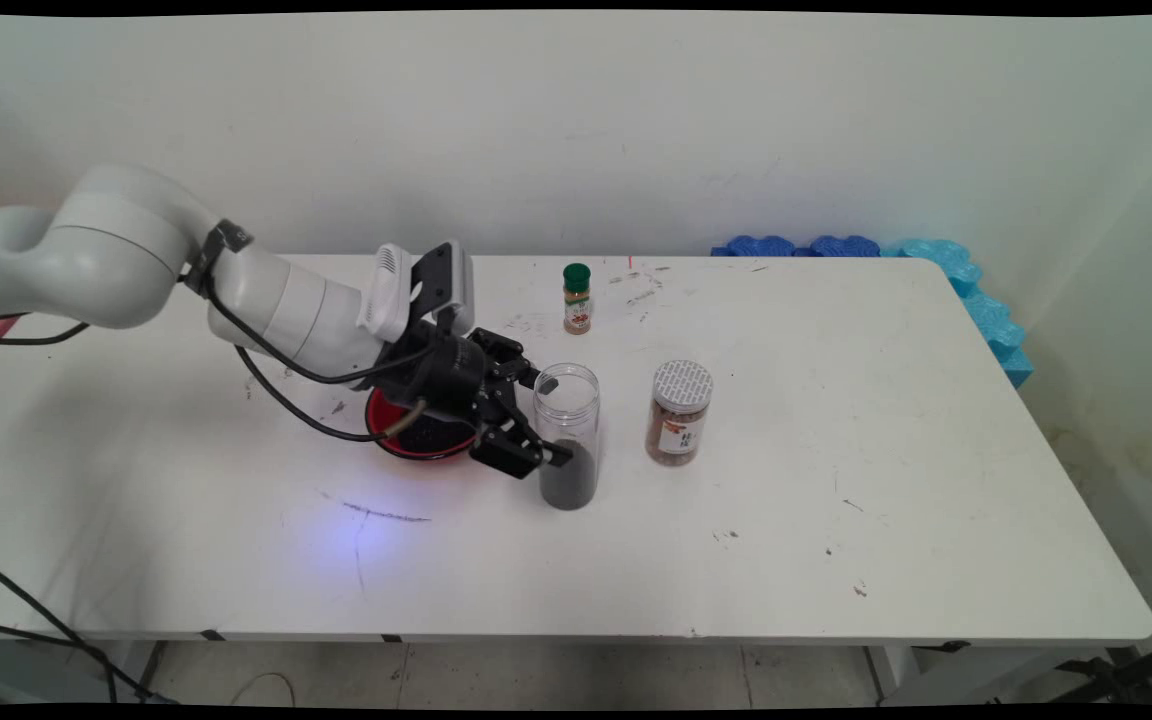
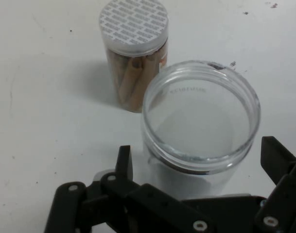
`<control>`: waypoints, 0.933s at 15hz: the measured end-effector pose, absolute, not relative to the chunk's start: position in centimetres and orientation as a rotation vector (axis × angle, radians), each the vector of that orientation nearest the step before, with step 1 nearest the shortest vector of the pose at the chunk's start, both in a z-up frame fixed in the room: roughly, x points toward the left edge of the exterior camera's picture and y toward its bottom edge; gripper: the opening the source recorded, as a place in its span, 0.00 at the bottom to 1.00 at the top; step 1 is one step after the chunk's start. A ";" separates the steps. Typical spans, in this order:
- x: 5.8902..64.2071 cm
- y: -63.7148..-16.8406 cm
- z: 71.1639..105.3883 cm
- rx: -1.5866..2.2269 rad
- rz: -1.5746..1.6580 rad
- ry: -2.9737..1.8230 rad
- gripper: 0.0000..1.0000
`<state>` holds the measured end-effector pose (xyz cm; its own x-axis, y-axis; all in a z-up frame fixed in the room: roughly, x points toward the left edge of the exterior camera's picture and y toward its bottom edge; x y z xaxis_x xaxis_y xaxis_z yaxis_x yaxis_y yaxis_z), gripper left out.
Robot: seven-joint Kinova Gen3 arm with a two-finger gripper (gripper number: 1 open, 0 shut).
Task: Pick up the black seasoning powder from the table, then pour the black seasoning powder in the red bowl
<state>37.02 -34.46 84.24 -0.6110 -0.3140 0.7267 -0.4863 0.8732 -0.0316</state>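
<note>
A clear open-topped jar point(image 1: 567, 440) with a dark fill in its lower third stands upright on the white table point(image 1: 836, 480). My gripper point(image 1: 551, 418) reaches in from the left, low and slanting down, with one finger on each side of the jar. In the hand view the jar point(image 2: 201, 111) sits between the fingers point(image 2: 123, 158), with a small gap showing at the left finger. The gripper point(image 2: 199, 155) is open. Just behind my hand lies a red bowl point(image 1: 406, 442) holding dark grains, partly hidden by the hand.
A brown-filled jar with a white patterned lid point(image 1: 680, 413) stands close to the right of the clear jar, also in the hand view point(image 2: 133, 48). A small green-capped spice bottle point(image 1: 576, 298) stands farther back. Blue foam blocks point(image 1: 946, 262) line the far right edge.
</note>
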 end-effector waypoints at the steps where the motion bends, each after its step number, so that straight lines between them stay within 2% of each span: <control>1: 36.9 -34.5 84.2 0.576 0.292 -2.272 1.00; 2: 36.9 -34.6 84.1 0.579 0.295 -2.269 1.00; 3: 36.8 -34.7 84.1 0.581 0.298 -2.266 0.00; 14: 37.6 -34.2 85.1 0.571 0.319 -2.259 0.00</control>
<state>37.62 -34.16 85.06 -0.6032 -0.3012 0.7386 -0.4938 0.8682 -0.0493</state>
